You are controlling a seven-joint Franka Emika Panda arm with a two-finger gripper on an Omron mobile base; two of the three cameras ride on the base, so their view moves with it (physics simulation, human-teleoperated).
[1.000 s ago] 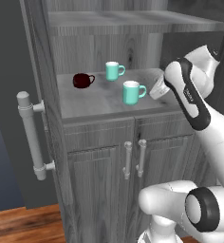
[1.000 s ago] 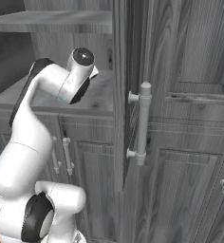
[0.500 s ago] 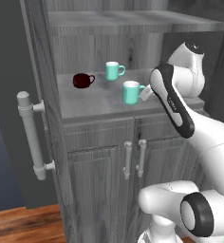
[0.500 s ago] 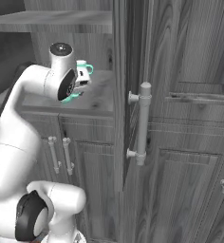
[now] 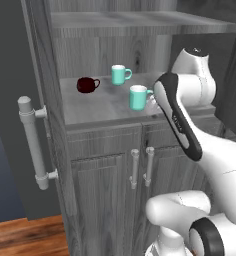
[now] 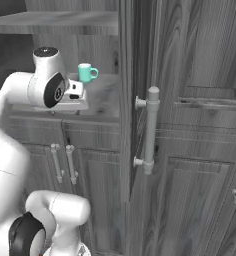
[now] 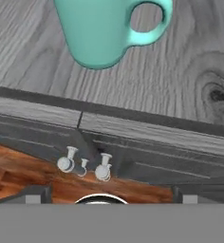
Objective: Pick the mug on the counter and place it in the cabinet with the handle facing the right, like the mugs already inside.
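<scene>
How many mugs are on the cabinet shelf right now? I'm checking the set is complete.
3: a dark red mug at the back left, a teal mug beside it at the back, and another teal mug nearer the front edge. The arm could hide others.

i'm looking at grey wood-grain cabinetry [image 5: 95,175] across the whole wall, panelled doors below and a plank shelf [image 5: 120,20] overhead. a tall door [image 6: 190,150] stands off to the right with a light-grey bar handle [image 6: 151,130]; a matching bar handle [image 5: 32,142] sits on the left side panel. paired slim pulls [image 5: 141,167] hang on the lower doors. reddish-brown wood floor [image 5: 25,240] shows low on the left, beside a flat dark grey wall [image 5: 5,100]. light is even and soft.
</scene>
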